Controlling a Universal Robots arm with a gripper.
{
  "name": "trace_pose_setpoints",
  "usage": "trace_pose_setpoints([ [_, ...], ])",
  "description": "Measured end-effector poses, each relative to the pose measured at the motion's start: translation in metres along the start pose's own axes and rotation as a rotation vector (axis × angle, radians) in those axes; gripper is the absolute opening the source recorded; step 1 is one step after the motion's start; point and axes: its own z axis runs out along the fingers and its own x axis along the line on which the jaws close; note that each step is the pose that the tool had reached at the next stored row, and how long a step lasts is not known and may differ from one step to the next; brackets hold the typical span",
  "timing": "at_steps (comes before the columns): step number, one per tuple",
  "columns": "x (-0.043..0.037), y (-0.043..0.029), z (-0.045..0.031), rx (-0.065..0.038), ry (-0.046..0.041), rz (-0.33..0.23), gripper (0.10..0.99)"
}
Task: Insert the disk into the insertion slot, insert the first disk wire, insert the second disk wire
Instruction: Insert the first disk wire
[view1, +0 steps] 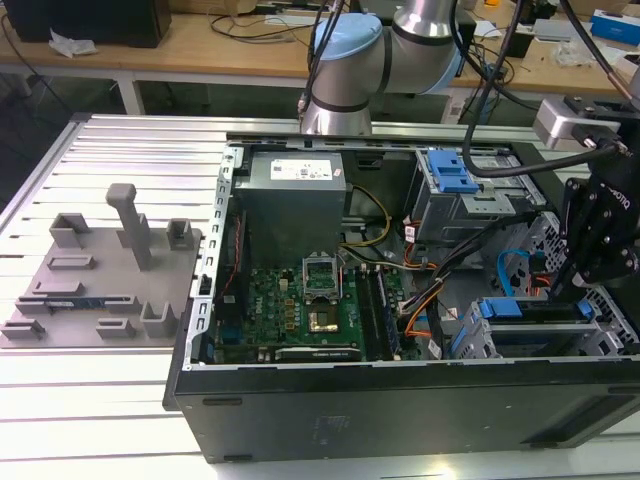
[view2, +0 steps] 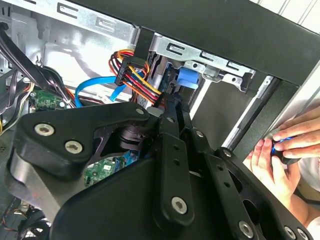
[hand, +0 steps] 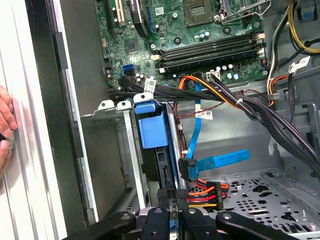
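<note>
Since the disk (hand: 150, 127) is tucked inside the insertion slot (view1: 468, 338), right in front of the gripper (hand: 175, 198), its bright blue plastic frame and a thin dark edge are what is seen of it. The gripper is pinched shut, and the small black plug (hand: 183, 192) on the red, orange, yellow and black wires (hand: 207, 192) seems to be held in its tip, close up to the back edge of the disk. It cannot be told if the plug is pushed home. A flat blue cable (hand: 220, 161) is seen just past the gripper's tip.

The disk is judged to be hard, flat and a bit heavy. Its smooth metal could slip, and it could be hurt by a bump, so it is best held by the blue frame at its sides. The wires are soft and bendy, but the plug is hard and small, so the plug is the part to be held. The slot is made of thin grey metal with many little holes. A green board (hand: 172, 32) is seen far ahead of the gripper. A person's hand (view2: 272, 162) is rested outside the black case wall, off to one side of the gripper
</note>
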Motion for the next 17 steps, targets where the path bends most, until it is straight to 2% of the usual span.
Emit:
trace_pose_setpoints([
  [9,-0.0003,-0.0015,0.0008,0.000,0.0001,0.000,0.165],
  [17,-0.0009,-0.0015,0.0046,0.000,0.0000,0.000,0.165],
])
